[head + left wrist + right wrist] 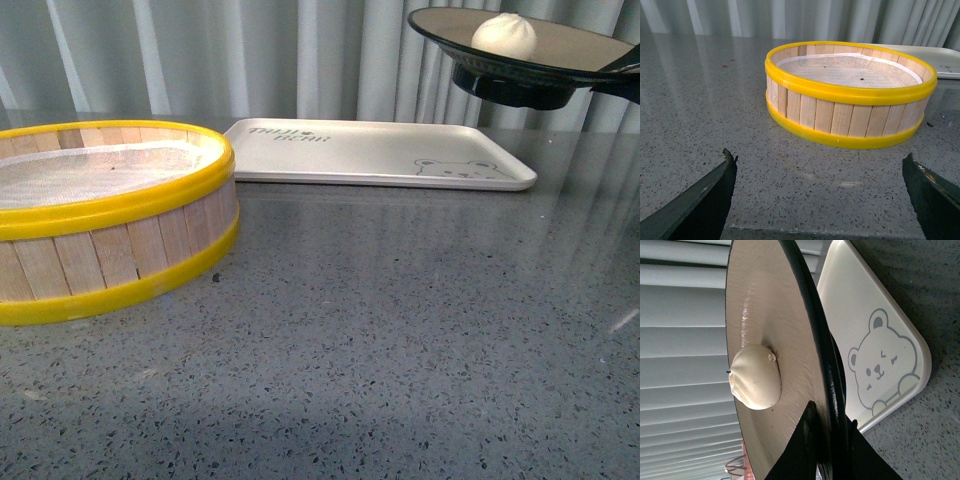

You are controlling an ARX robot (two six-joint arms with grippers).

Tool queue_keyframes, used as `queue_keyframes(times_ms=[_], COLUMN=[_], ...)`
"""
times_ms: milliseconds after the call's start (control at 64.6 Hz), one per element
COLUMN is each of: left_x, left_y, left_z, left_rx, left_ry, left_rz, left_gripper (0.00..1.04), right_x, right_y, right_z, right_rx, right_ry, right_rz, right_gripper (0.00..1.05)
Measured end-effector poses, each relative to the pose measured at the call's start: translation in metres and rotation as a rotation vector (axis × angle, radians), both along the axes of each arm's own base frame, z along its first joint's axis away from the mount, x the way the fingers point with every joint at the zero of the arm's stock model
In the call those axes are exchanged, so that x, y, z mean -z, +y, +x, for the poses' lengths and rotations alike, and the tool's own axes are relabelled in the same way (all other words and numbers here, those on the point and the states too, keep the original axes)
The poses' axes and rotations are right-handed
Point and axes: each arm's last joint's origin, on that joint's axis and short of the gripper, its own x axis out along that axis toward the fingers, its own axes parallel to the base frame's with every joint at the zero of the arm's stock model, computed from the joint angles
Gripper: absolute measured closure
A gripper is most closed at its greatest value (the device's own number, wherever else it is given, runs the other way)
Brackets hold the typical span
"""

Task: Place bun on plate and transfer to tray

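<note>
The cream-white bun sits on the tan inside of the black-rimmed plate, which hangs in the air at the upper right, above the far right end of the off-white tray. My right gripper is shut on the plate's rim, one finger on the tan inside, the other under the black underside. In the right wrist view the bun rests near the plate's middle and the tray's bear-printed corner lies below. My left gripper is open over bare table, short of the steamer basket.
A yellow-rimmed wooden steamer basket with a white liner stands at the left, also large in the left wrist view. A grey speckled tabletop spreads in front. Pale curtains close off the back.
</note>
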Motion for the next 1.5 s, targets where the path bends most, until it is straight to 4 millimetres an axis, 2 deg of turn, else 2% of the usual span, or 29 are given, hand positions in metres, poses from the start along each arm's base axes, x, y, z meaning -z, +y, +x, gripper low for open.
queue_keyframes(times_ms=[155,340,681,866,1083,1500], left_x=[0.000,0.000,0.000,0.000,0.000,0.000], left_y=[0.000,0.000,0.000,0.000,0.000,0.000], left_z=[0.000,0.000,0.000,0.000,0.000,0.000], left_rx=[0.000,0.000,0.000,0.000,0.000,0.000], left_ry=[0.000,0.000,0.000,0.000,0.000,0.000], left_rz=[0.000,0.000,0.000,0.000,0.000,0.000], left_gripper=[0.07,0.07,0.07,0.07,0.07,0.07], right_x=[0.003,0.013,0.013,0.027,0.041,0.043], right_y=[0.007,0.019,0.040,0.043,0.046,0.046], right_z=[0.033,0.056,0.099,0.108,0.106,0.101], right_rx=[-0.016,-0.038,-0.085,-0.088,-0.087,-0.089], right_ry=[0.070,0.124,0.116,0.138,0.147,0.138], right_rz=[-0.006,-0.017,-0.059,-0.074,-0.091,-0.100], right_gripper=[1.02,1.02,1.02,1.02,1.02,1.02])
